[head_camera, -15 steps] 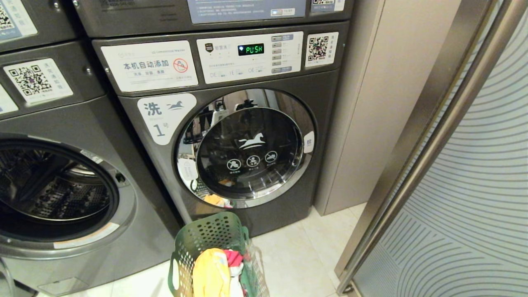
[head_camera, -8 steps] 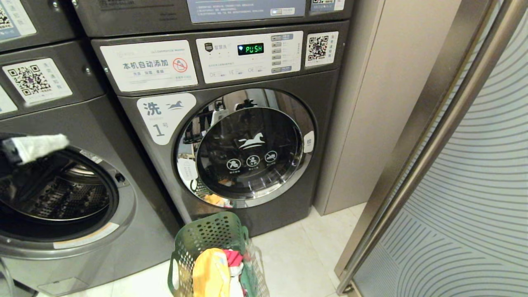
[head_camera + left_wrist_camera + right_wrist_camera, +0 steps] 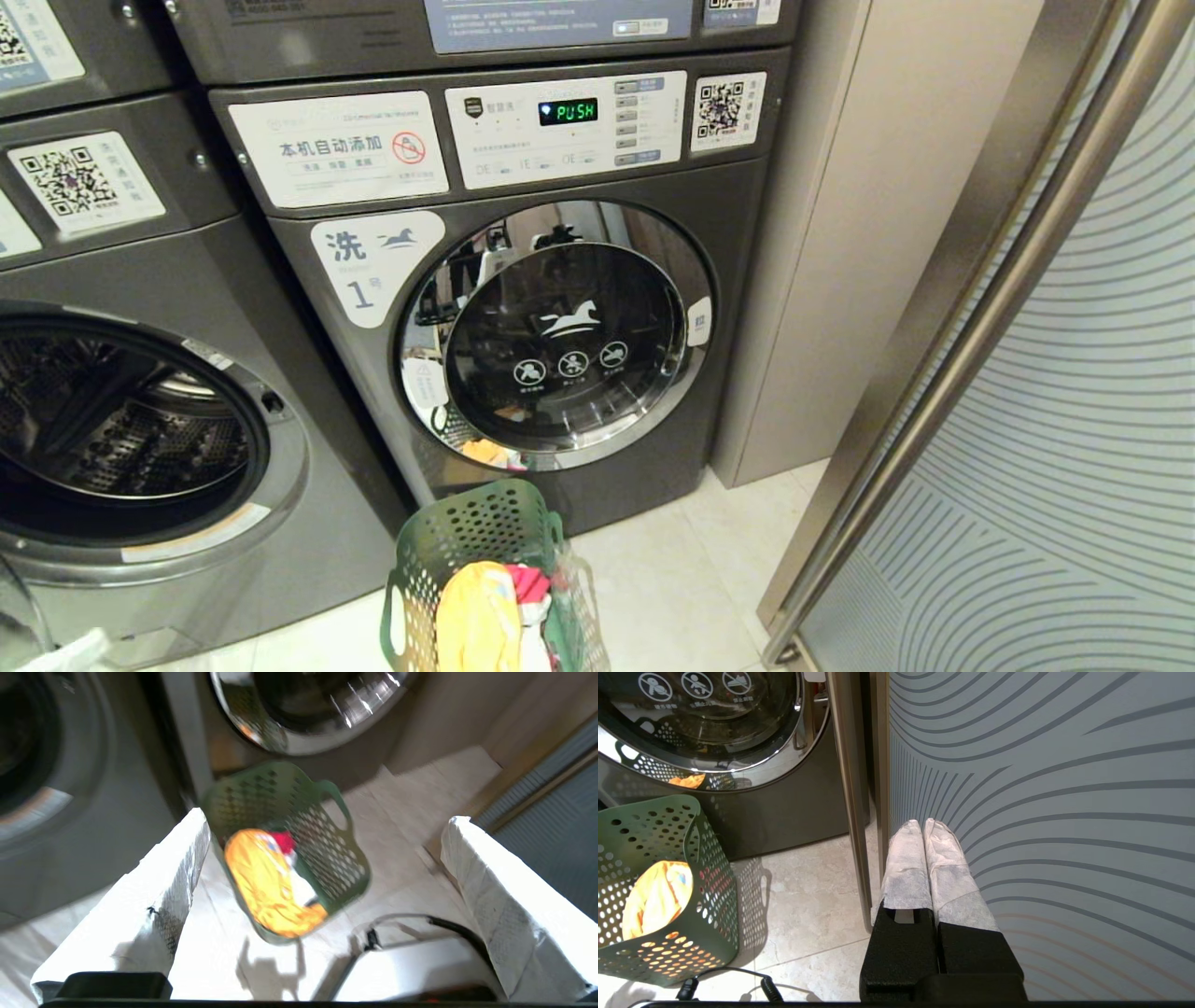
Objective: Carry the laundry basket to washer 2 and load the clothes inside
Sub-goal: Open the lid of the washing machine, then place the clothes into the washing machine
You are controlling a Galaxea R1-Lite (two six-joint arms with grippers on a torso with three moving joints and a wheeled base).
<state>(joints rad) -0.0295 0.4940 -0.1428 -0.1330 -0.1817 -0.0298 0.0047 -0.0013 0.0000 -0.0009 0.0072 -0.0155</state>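
Though loaded, laundry basket [image 3: 485,579] with clothes [image 3: 481,621]

Two washers [image 3: 523,355] (one basket [image 3: 476,541])

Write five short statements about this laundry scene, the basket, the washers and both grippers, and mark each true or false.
1. The laundry basket stands on the floor in front of the washer labelled 1. True.
2. The basket is empty. False: the clothes, yellow-orange and red among them, lie inside.
3. The left gripper is open, above the basket, holding nothing. True.
4. The right gripper is wide open. False: its fingers are pressed together, beside the striped panel.
5. The washer labelled 1 has its door open. False: its door is shut; the open drum belongs to the washer to its left.
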